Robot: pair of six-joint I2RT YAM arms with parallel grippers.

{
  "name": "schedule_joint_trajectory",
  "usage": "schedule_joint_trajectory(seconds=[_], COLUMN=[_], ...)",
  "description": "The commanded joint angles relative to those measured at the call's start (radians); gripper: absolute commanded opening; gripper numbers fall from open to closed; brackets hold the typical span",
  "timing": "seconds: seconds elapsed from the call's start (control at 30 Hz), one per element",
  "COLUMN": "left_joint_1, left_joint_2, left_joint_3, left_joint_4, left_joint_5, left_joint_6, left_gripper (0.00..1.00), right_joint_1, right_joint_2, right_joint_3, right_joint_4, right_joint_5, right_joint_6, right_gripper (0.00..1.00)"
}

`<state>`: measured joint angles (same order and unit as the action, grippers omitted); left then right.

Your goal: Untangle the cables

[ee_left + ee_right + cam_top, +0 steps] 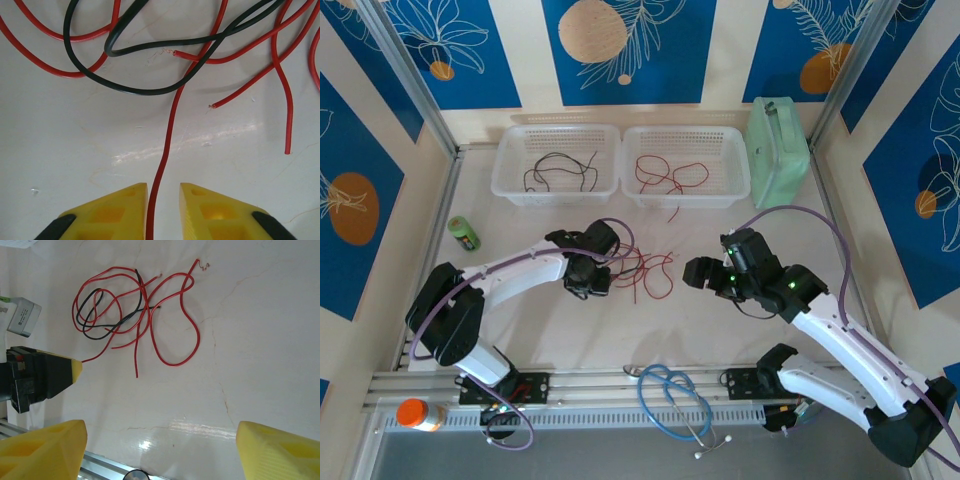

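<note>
The cables (pixel 648 270) lie as a loose tangle of thin red strands and one black strand (pixel 107 326) on the white table. My left gripper (pixel 592 282) is down at the tangle's left edge. In the left wrist view one red strand (pixel 170 130) runs straight in between the yellow fingers of my left gripper (pixel 164 186). It rests against the left finger, with a gap to the right finger. A black loop (pixel 125 90) crosses the red strands beyond. My right gripper (pixel 700 272) hangs to the right of the tangle, wide open and holding nothing (pixel 160 427).
Two white baskets stand at the back: the left one (pixel 556 130) holds black wires, the right one (pixel 685 131) red wires. A pale green container (pixel 778 150) stands at the back right. A small green bottle (pixel 464 234) lies at the left, and a blue stethoscope (pixel 670 400) by the front rail.
</note>
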<state>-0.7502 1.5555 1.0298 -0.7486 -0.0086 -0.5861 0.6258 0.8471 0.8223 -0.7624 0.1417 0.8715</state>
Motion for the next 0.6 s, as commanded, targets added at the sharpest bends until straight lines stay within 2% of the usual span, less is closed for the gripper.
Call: schedule_joint_trajectory(seconds=[0.0, 0.17, 0.3, 0.43, 0.57], left_joint_1=[-0.015, -0.015, -0.018, -0.023, -0.038], left_joint_2=[0.012, 0.011, 0.006, -0.018, -0.060], left_joint_3=[0.019, 0.021, 0.028, 0.069, 0.181], left_joint_4=[-0.027, -0.026, -0.031, -0.062, -0.139], left_joint_5=[-0.019, -0.028, -0.040, -0.056, -0.063], left_joint_6=[0.004, 0.004, 0.004, 0.013, 0.048], left_gripper=[0.21, 0.15, 0.01, 0.00, 0.00], right_joint_1=[-0.006, -0.009, -0.010, -0.015, -0.023], right_joint_2=[-0.016, -0.021, -0.025, -0.022, -0.008], right_joint_3=[-0.010, -0.014, -0.018, -0.025, -0.039], right_joint_4=[0.008, 0.005, 0.004, 0.012, 0.038], right_joint_5=[-0.019, -0.019, -0.019, -0.023, -0.046], right_joint_6=[-0.009, -0.008, -0.009, -0.009, -0.005], right_gripper=[0.78, 0.79, 0.79, 0.79, 0.79])
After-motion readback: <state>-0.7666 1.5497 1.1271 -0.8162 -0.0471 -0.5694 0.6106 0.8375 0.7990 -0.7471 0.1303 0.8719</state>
